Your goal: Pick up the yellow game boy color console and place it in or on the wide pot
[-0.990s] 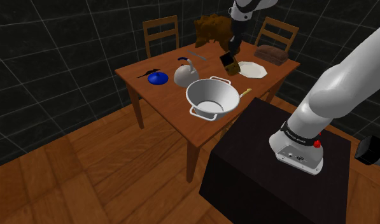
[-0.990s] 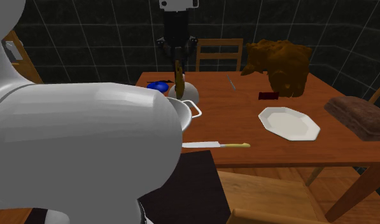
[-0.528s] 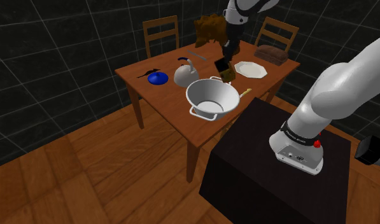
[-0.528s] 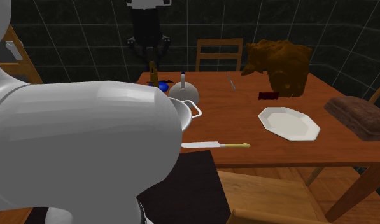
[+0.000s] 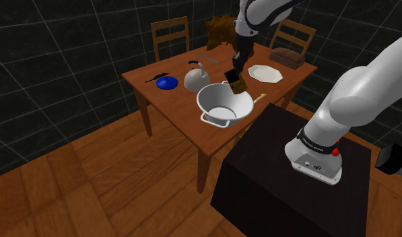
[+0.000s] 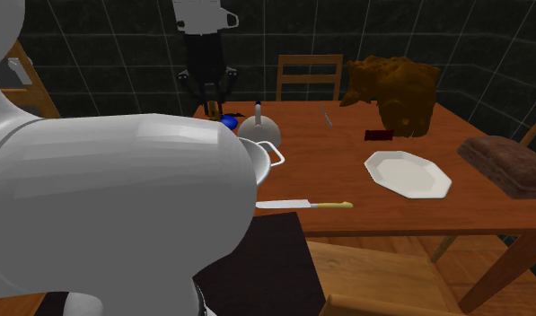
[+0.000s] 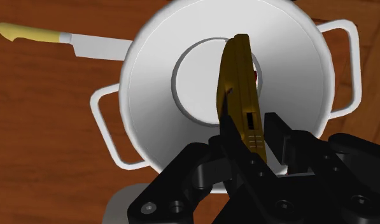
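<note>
The stand (image 5: 280, 182) sits at the table's (image 5: 165, 109) near edge. A knife (image 7: 86, 43) lies on the strip of wood between that edge and the pot (image 7: 150, 70). The pot is white with 2 loop handles; its wide mouth is open, and there is bare wood around each handle. Above it the gripper (image 7: 251, 135) points down, its 2 fingers closed tight on the console (image 7: 236, 76), which hangs over the pot's flat bottom, inside the line of the rim. The console is a thin, dark yellow slab seen edge-on and slightly tilted, with small dark slots along its side; the shoulder view shows a black face on it. Past the pot a kettle (image 5: 196, 80) stands just beside the rim, with a blue thing (image 5: 167, 82) near it. A plate (image 5: 265, 73) lies well apart, to the shoulder view's right. 2 chairs (image 5: 170, 32) stand at different sides of the table, in front of a dark tiled wall (image 5: 58, 54).
</note>
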`<state>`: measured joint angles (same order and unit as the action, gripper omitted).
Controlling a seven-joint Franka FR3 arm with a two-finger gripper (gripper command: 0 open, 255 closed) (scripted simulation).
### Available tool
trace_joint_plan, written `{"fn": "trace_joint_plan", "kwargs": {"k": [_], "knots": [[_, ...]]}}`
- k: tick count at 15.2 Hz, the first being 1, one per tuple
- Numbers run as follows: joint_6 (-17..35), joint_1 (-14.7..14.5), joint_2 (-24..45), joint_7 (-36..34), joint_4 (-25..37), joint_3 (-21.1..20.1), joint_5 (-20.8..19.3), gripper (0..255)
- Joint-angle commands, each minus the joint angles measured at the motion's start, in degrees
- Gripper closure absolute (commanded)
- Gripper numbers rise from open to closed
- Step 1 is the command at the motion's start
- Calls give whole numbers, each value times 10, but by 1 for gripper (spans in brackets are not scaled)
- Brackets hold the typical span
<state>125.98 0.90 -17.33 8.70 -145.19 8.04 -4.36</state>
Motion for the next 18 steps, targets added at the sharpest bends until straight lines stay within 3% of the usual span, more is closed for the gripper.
{"fn": "trace_joint_plan", "kwargs": {"k": [1,13,18], "knots": [[20,0,12,0,-7,1,0,255],[128,-2,84,4,-44,6,6,255],[130,-2,85,4,-45,6,6,255]]}}
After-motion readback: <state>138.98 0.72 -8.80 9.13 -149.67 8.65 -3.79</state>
